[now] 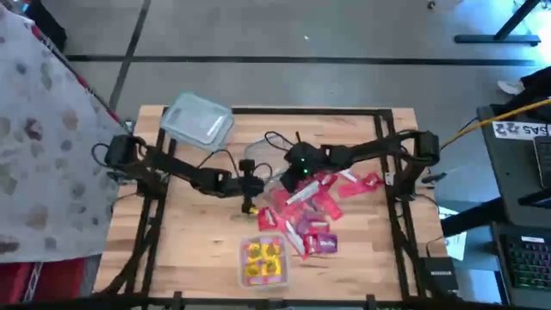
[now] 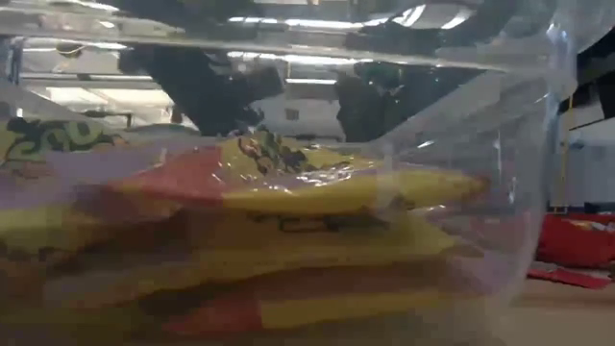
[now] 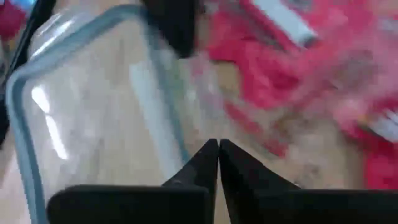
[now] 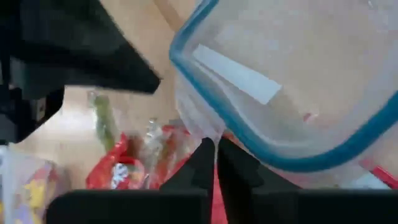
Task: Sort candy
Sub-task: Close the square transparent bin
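Red and pink candy packets (image 1: 314,211) lie heaped on the wooden table, right of centre, with a magenta one (image 1: 323,244) at the near side. My right gripper (image 1: 291,178) is shut at the heap's far left edge, and in its wrist view (image 4: 216,146) the tips meet just under a clear blue-rimmed tub (image 4: 292,68). My left gripper (image 1: 250,188) is shut (image 3: 217,149) beside that tub (image 3: 93,118). A small yellow piece (image 1: 250,207) shows just below it. My right gripper's shut fingertips stand against the clear tub's wall, just below its blue rim (image 4: 205,93), with red packets (image 4: 118,171) behind them. I cannot tell whether they touch the wall or pinch anything. My left gripper's tips show nothing between them. Whether they touch the yellow piece, I cannot tell.
A clear tub (image 1: 263,261) of yellow packets stands near the table's front edge and fills the low view (image 2: 288,221). Another clear tub or lid (image 1: 198,119) lies at the far left corner. A black frame bar runs along the table's far side.
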### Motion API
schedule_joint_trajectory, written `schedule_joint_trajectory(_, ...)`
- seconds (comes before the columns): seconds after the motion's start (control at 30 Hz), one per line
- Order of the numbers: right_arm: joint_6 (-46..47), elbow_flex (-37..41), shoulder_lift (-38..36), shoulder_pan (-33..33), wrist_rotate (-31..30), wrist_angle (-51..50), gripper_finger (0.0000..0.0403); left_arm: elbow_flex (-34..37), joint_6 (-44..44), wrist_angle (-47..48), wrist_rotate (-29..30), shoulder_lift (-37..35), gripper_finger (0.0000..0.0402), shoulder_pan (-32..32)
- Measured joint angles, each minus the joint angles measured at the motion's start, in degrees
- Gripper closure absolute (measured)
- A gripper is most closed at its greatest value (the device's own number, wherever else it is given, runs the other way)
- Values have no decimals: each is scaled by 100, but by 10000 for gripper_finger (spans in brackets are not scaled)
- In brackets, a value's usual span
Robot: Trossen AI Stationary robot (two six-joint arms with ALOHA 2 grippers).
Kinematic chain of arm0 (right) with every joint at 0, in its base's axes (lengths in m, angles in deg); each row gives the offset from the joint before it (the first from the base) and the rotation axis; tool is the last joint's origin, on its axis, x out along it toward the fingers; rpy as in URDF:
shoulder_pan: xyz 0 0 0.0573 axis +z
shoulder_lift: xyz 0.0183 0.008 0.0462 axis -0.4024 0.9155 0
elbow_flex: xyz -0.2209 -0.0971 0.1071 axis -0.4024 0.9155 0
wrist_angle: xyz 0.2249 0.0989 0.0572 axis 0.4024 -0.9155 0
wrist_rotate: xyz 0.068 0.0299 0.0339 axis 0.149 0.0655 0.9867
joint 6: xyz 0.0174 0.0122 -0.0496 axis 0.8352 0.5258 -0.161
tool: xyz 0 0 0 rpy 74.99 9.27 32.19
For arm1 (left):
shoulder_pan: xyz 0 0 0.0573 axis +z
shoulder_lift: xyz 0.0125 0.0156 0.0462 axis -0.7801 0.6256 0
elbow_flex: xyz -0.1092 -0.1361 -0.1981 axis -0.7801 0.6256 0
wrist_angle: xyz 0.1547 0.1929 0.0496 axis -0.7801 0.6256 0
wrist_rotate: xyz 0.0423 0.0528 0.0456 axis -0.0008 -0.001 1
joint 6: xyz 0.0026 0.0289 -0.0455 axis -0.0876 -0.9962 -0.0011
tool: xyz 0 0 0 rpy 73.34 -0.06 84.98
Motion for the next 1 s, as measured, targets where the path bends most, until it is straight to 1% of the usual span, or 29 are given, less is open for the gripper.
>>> schedule_joint_trajectory(0.07, 1, 3, 0, 0, 59, 0, 402, -1, -307, -102, 33, -3, 393, -124)
schedule_joint_trajectory(0.17, 3, 5, 0, 0, 79, -20, 402, -4, -769, -129, -1, -4, 368, -311)
schedule_joint_trajectory(0.3, 14, 5, 0, -2, 260, 94, 402, -4, -1426, -174, -150, -4, 316, -508)
schedule_joint_trajectory(0.47, 106, 7, 0, -2, 489, 150, 402, -4, -2476, -204, -6, 10, 249, -614)
schedule_joint_trajectory(0.6, 123, 7, 0, -2, 637, 244, 403, -9, -2949, -286, 466, 193, 214, -569)
schedule_joint_trajectory(0.7, 179, 10, 1, 0, 738, 389, 403, -9, -3011, -489, 745, 455, 205, -524)
schedule_joint_trajectory(0.9, 274, 14, 2, -8, 790, 543, 403, -9, -3005, -1072, 2417, 954, 204, -669)
schedule_joint_trajectory(1.0, 274, 14, 2, 0, 855, 526, 403, -9, -2822, -1274, 2767, 988, 204, -766)
